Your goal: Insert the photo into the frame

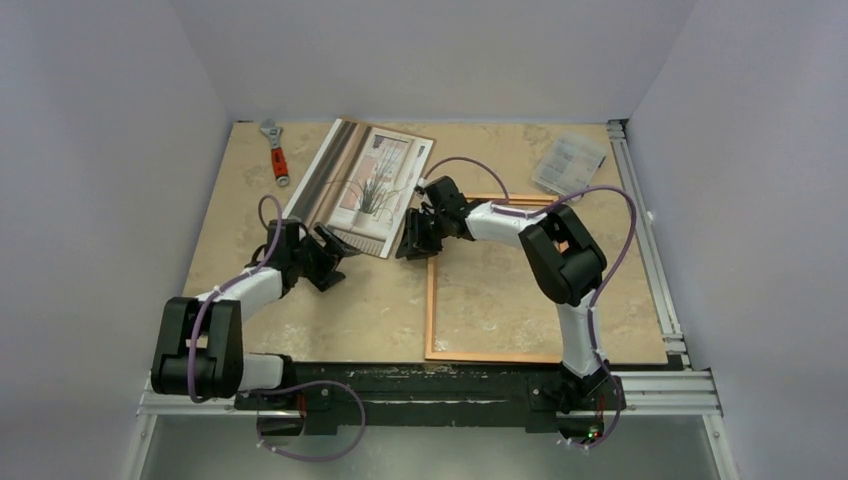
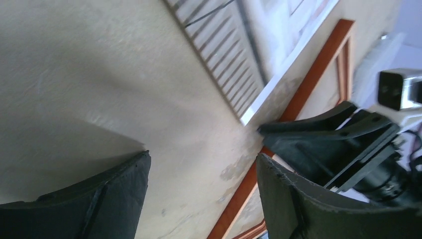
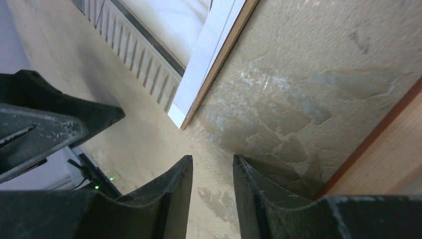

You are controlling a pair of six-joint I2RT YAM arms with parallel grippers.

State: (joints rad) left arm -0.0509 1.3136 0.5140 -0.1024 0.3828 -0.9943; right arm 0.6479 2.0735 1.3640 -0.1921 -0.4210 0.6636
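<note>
The photo lies face up on the table, left of the frame, showing a grassy plant and striped curtains. My left gripper hovers just off the photo's near left edge, open with only bare table between its fingers. My right gripper sits by the photo's near right corner, over the frame's far left corner, jaws narrowly apart and holding nothing. In the left wrist view the photo, the frame and the right gripper lie ahead. The right wrist view shows the photo's corner and a frame edge.
An orange-handled wrench lies at the back left of the table. A small clear plastic box sits at the back right. A metal rail runs along the right edge, and grey walls enclose the table.
</note>
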